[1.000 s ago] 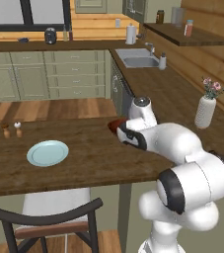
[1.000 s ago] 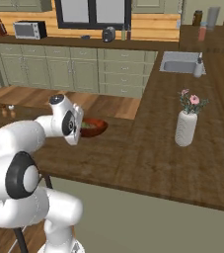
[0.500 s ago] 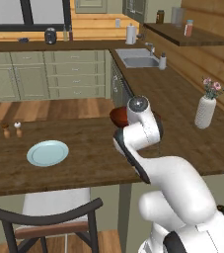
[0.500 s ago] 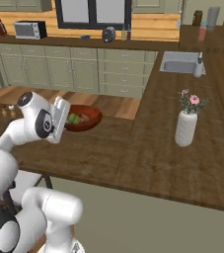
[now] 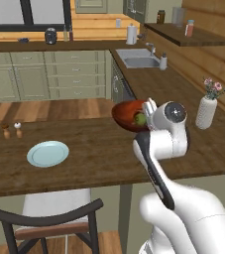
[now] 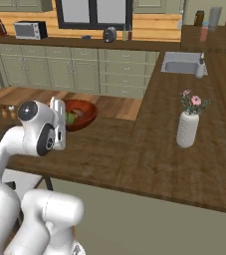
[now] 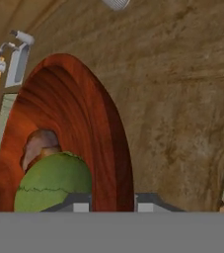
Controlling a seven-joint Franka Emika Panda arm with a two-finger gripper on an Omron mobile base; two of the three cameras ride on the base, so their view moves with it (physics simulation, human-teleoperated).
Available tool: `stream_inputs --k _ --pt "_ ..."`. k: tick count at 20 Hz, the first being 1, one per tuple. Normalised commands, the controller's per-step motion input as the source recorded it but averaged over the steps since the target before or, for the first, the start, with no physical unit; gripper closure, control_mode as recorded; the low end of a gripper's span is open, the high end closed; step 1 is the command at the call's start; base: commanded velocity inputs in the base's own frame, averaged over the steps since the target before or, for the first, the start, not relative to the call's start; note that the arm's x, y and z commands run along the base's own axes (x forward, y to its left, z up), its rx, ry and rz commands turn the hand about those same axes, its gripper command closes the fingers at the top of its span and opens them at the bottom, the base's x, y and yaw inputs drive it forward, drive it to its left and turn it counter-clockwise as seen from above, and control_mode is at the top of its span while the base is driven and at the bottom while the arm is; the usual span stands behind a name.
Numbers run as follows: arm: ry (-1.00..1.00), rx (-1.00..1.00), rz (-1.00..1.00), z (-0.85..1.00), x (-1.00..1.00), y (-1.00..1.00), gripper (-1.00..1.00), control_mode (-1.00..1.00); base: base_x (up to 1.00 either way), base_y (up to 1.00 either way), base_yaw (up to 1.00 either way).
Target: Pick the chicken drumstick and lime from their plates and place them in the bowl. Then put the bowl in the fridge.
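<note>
Here the long dark brown wooden surface runs across the middle of the left base frame, and the white arm rises from the lower right. The glossy reddish-brown wooden bowl sits at centre frame, lifted and tilted, clamped at its rim by the tool, whose fingers pinch the wall at the bottom of the hand frame. Inside the bowl lie the round yellowish-green lime and, just behind and touching it, the reddish-brown chicken drumstick. A flat pale blue round plate rests on the surface at left of centre. A white vase with pink flowers stands at right. Two small shakers stand at far left.
</note>
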Motion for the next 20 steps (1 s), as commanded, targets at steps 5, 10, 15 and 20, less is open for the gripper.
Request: stream_inputs --k 5,10,15,20 --pt "0.0 0.0 0.01 0.38 -0.87 0.0 1.0 -1.0 0.0 0.0 0.0" --pt "0.0 0.0 0.0 0.2 -0.87 -0.01 1.0 -1.0 0.0 0.0 0.0" --pt "-0.03 0.0 0.02 0.06 -0.64 -0.22 1.0 -1.0 0.0 0.0 0.0" --pt "-0.1 0.0 0.0 -0.23 -0.44 -0.1 1.0 -1.0 0.0 0.0 0.0"
